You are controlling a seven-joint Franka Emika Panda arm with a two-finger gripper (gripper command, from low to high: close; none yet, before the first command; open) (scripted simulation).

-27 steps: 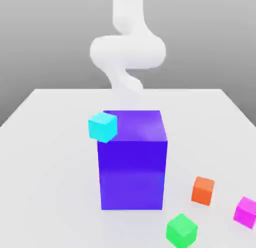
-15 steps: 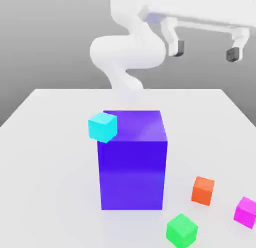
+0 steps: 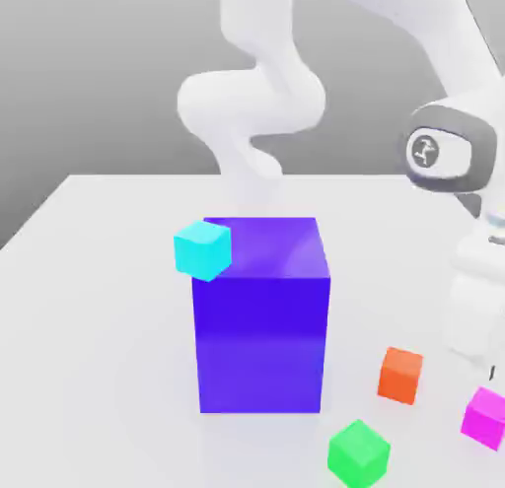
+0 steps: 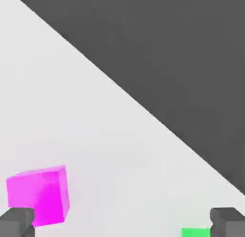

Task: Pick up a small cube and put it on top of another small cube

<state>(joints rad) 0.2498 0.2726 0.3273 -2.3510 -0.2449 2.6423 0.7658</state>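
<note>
The small magenta cube [image 3: 485, 415] rests on the white table at the exterior view's right edge. The small green cube [image 3: 358, 453] lies in front of it, to its left and apart from it. My white arm [image 3: 449, 151] reaches down on the right, and its hand hangs just above the magenta cube. In the hand view my gripper [image 4: 122, 224] is open, its dark fingertips [image 4: 16, 222] far apart with nothing between them. The magenta cube [image 4: 40, 195] shows close to one fingertip, and a sliver of the green cube [image 4: 195, 232] shows beside the other.
A tall blue-violet block [image 3: 261, 313] stands mid-table with a cyan cube [image 3: 203, 248] at its upper left corner. An orange cube [image 3: 400, 375] sits between the block and the magenta cube. The table edge [image 4: 143, 109] runs a little way in front of the magenta cube.
The arm has swung from high over the back of the table down to the exterior view's right, bringing the hand low above the magenta cube. No cube has moved.
</note>
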